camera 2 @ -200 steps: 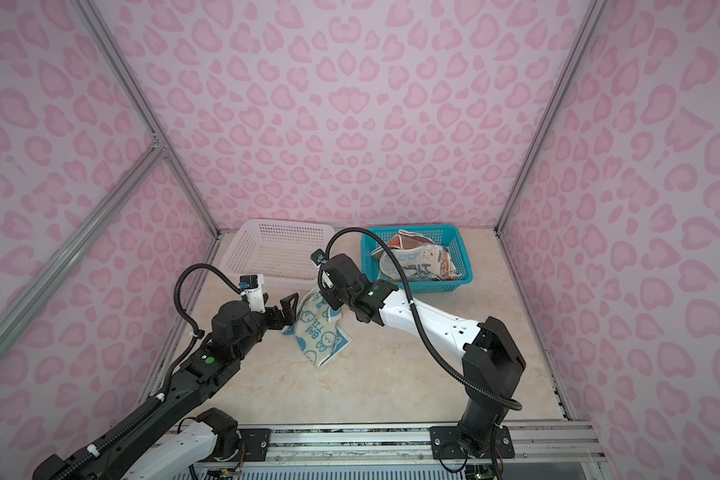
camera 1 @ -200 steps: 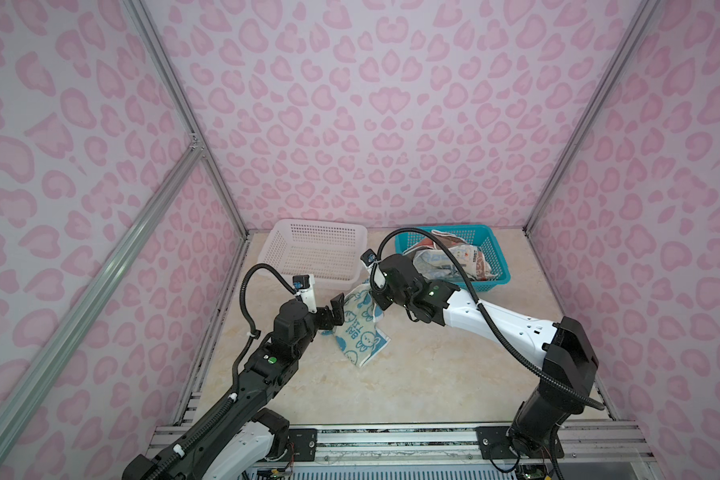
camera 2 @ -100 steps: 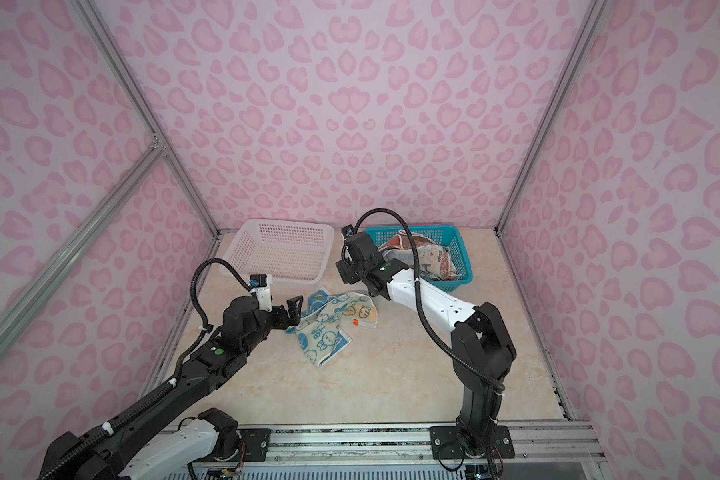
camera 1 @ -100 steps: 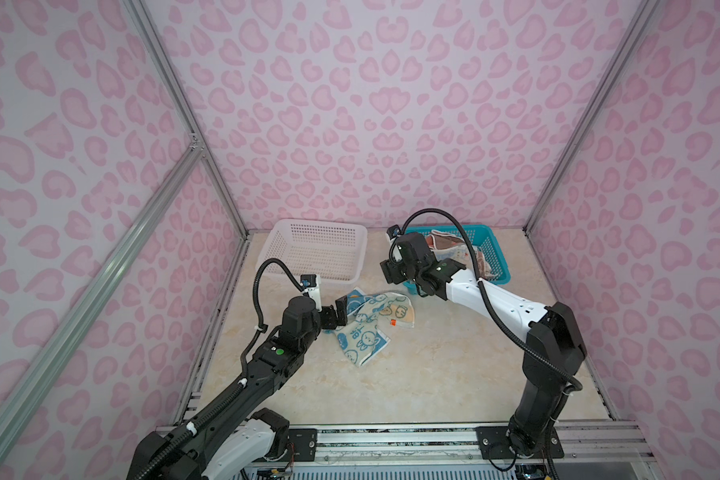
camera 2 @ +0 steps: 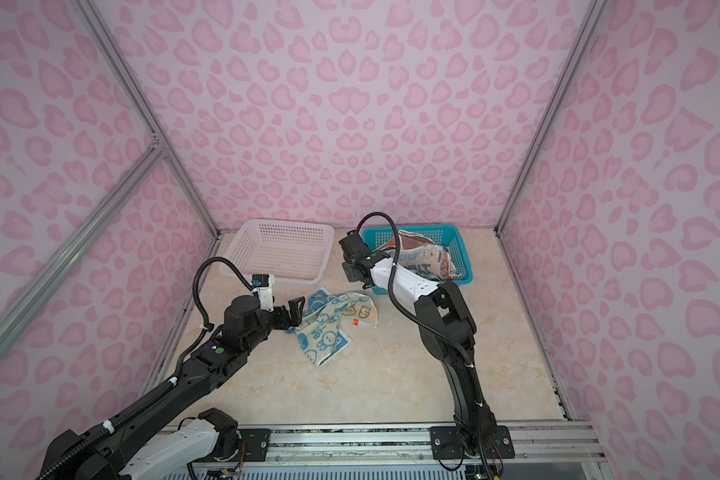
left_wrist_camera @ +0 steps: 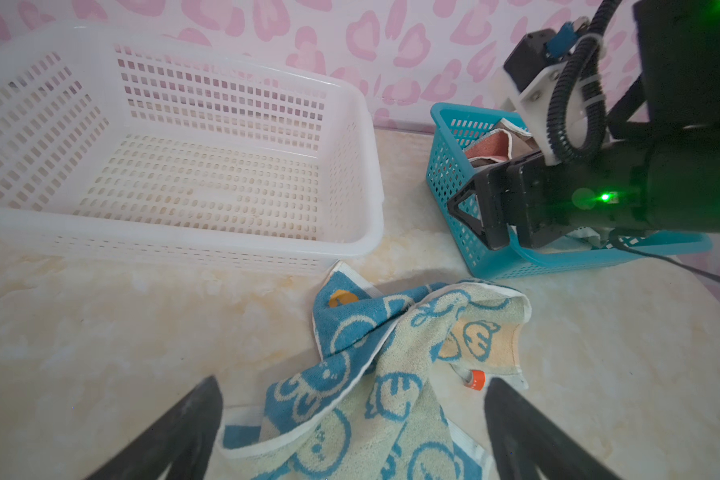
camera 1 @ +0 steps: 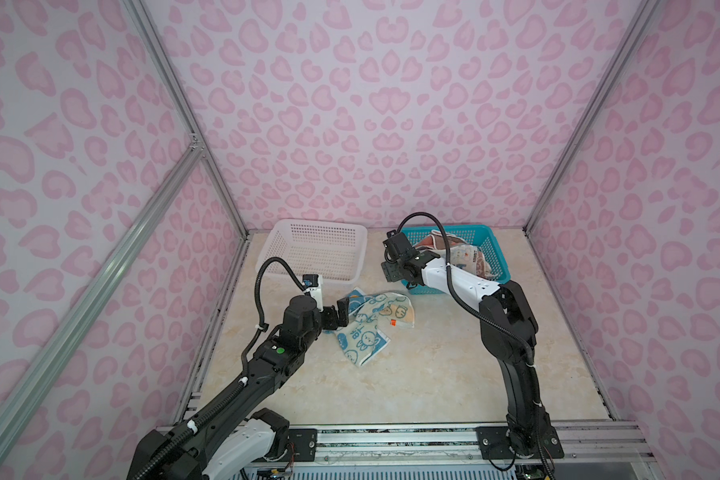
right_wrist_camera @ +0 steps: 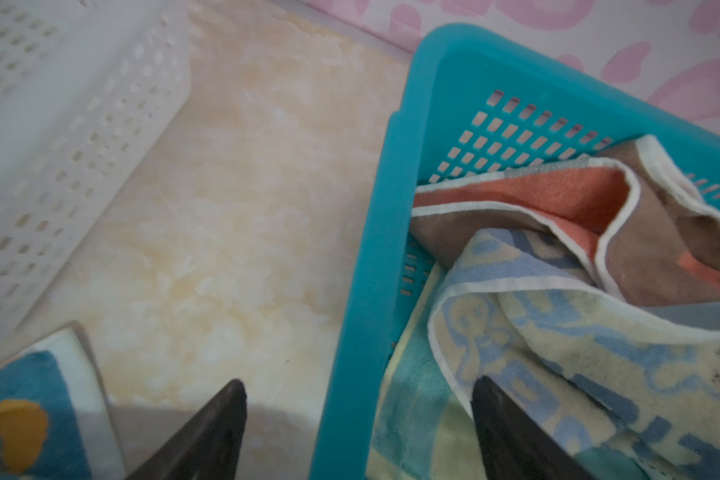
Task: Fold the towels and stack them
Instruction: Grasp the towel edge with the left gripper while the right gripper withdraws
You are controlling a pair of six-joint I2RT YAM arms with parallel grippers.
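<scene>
Left tool (left_wrist_camera: 352, 388), right tool (right_wrist_camera: 359, 384) both spread wide, empty, marbled beige tabletop (camera 1: 412, 374), pink-spotted walls (camera 1: 371, 104)

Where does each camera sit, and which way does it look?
Both top views: high over the robot, looking down at the table; left arm and right arm show.
Left wrist: behind the open left gripper, facing the rabbit towel, white basket, right arm.
Right wrist: behind the open right gripper, facing the teal basket and its towels.
Wrist views share the rabbit towel.
</scene>
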